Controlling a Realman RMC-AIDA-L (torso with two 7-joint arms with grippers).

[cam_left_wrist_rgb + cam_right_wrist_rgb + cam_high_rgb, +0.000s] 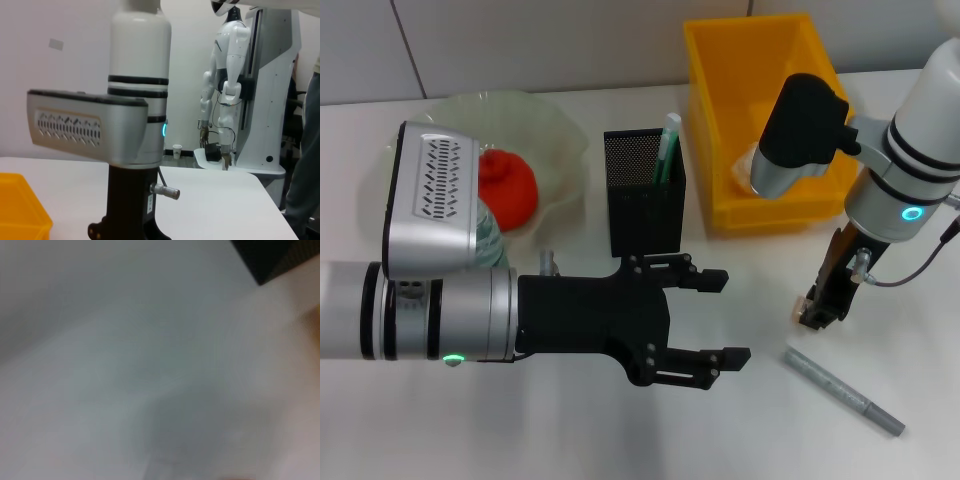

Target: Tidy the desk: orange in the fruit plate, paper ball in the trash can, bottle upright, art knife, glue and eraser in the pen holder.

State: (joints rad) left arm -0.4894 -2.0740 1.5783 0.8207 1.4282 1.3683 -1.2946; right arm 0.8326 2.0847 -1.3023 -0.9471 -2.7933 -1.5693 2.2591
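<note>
While the left gripper (720, 318) hangs over the middle of the white surface (570, 430) with its black fingers (705, 280) spread apart and nothing between them, the right gripper (817, 312) points straight down near the right edge, its tip low over the surface; whether its fingers are parted or closed cannot be told. Just beside that tip, toward the near right corner, the grey art knife (843, 391) lies flat and slanted. At the far side, the black mesh pen holder (643, 195) stands upright with a green-and-white glue stick (667, 146) leaning inside it. To its right sits the yellow trash can (765, 120), and a pale crumpled paper ball (744, 166) shows inside, partly hidden by the right arm's camera housing. Toward the far left corner, the translucent fruit plate (555, 135) holds the orange (507, 187), which looks reddish. A clear bottle (490, 238) shows behind the left arm, mostly hidden, so its pose cannot be told. Seen from the left wrist, the right arm (139, 100) stands upright over the surface, with a corner of the trash can and a white humanoid robot (227, 85) far behind.
</note>
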